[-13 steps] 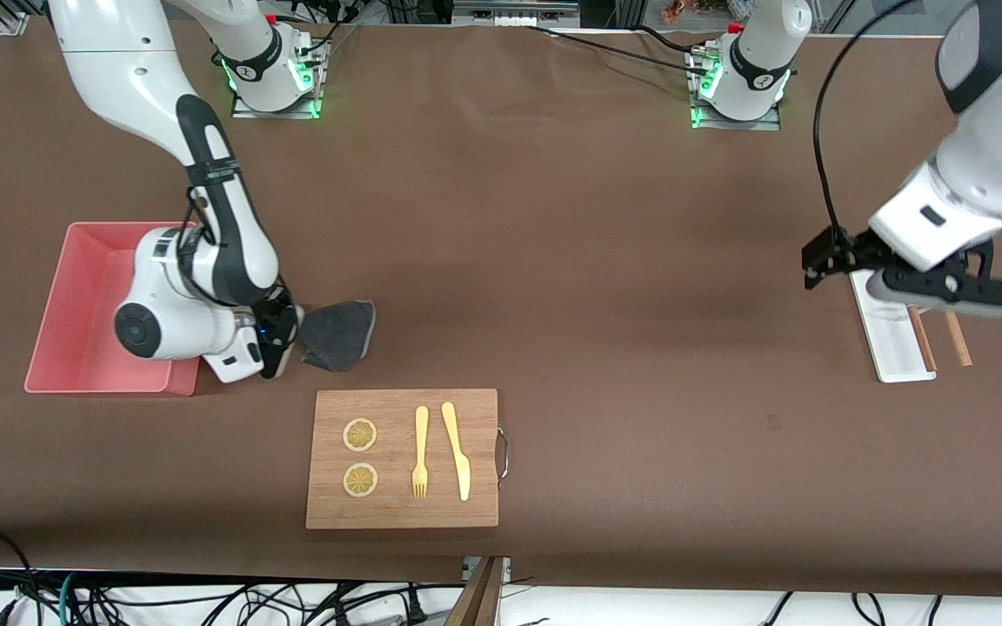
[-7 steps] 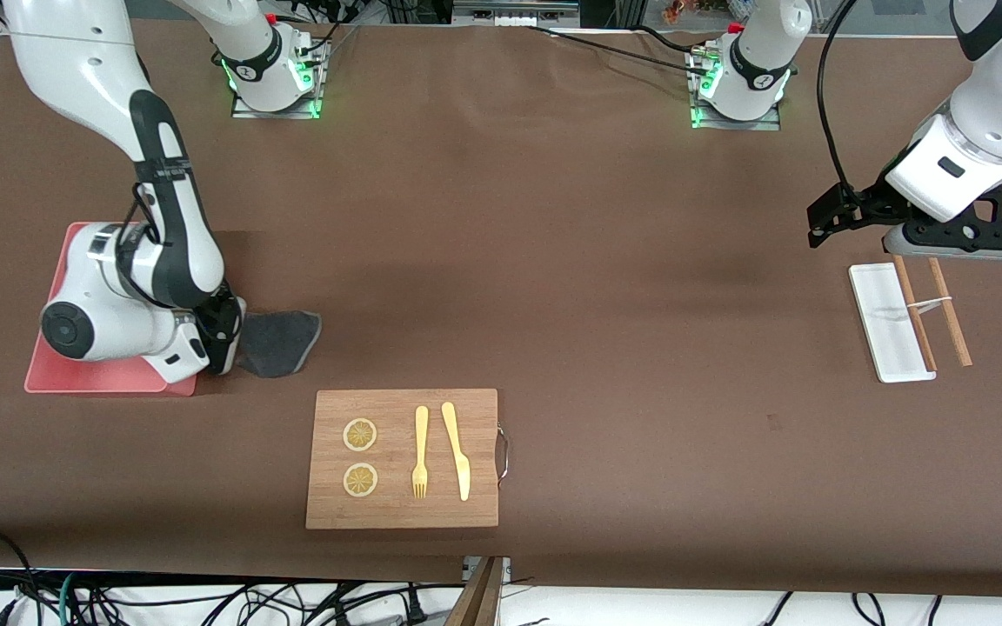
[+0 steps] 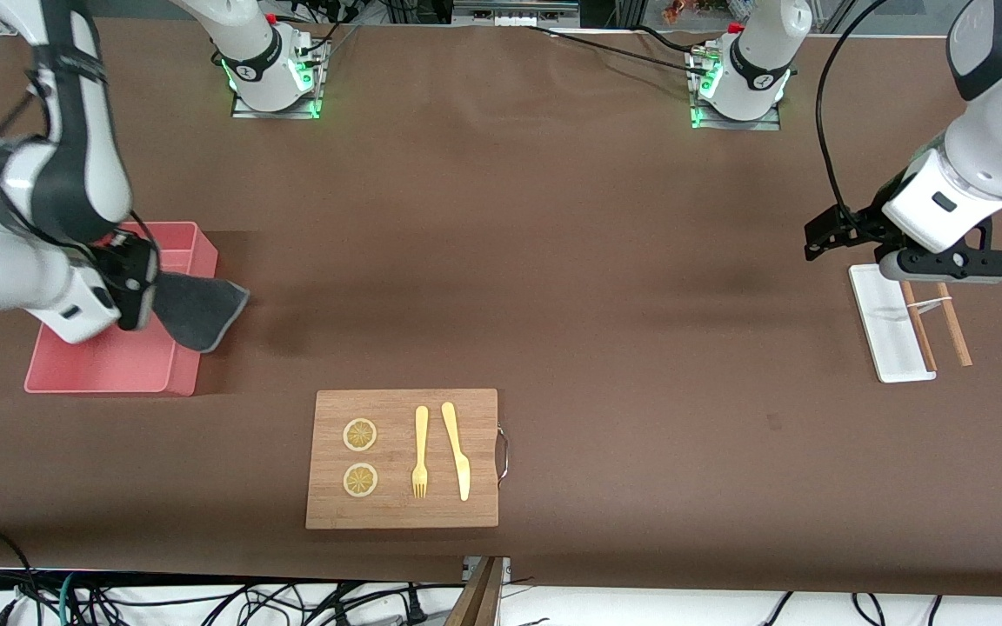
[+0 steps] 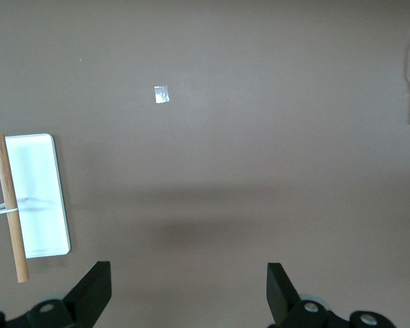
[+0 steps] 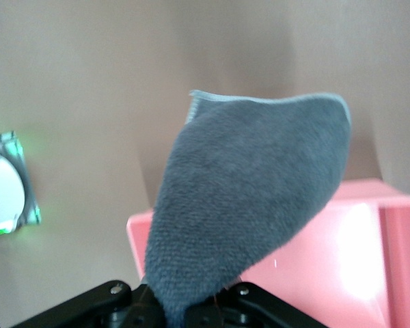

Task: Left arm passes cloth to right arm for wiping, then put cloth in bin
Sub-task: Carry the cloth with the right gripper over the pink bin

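Observation:
My right gripper (image 3: 140,291) is shut on the dark grey cloth (image 3: 197,311) and holds it in the air over the pink bin (image 3: 110,365), at the bin's edge toward the left arm's end. In the right wrist view the cloth (image 5: 253,191) hangs from the gripper (image 5: 184,311) with the bin (image 5: 355,260) below it. My left gripper (image 3: 945,265) is open and empty, over the end of the white tray (image 3: 888,326). In the left wrist view its fingertips (image 4: 96,290) stand wide apart above bare table.
A wooden board (image 3: 403,458) with two lemon slices, a fork and a knife lies near the front camera. The narrow white tray with two wooden sticks (image 3: 953,326) lies at the left arm's end, also shown in the left wrist view (image 4: 37,195).
My right gripper has lifted the cloth higher and carried it from beside the board to above the bin. My left gripper moved away from the front camera, then slightly back, staying near the white tray.

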Robot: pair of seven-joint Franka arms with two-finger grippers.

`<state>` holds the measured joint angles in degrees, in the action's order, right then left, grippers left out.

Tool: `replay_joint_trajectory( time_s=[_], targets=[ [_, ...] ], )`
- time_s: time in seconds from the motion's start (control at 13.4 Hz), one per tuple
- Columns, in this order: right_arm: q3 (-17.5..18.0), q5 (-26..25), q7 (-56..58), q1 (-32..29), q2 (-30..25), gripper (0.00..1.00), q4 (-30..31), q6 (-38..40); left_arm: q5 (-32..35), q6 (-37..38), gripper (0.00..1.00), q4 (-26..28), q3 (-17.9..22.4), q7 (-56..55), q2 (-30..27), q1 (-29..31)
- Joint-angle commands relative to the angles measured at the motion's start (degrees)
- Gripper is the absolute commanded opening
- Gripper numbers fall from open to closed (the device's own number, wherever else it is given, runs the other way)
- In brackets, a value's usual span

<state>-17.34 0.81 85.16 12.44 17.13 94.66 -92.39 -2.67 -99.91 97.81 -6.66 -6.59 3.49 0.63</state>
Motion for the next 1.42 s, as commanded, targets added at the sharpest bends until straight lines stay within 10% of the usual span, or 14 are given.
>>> replay_joint_trajectory(
  time_s=[0.0,1.35],
  targets=[
    [0.8,-3.4,4.1,-3.1,-2.8,0.0,1.1,1.1,-1.0,0.3,1.0,-0.3,-0.2,0.1,0.4,0.3],
    [0.0,-5.6,-50.3,-6.2,-1.9,0.0,13.8,-16.1,-1.1,0.8,1.0,-0.3,-0.5,0.1,0.1,0.2]
  ],
)
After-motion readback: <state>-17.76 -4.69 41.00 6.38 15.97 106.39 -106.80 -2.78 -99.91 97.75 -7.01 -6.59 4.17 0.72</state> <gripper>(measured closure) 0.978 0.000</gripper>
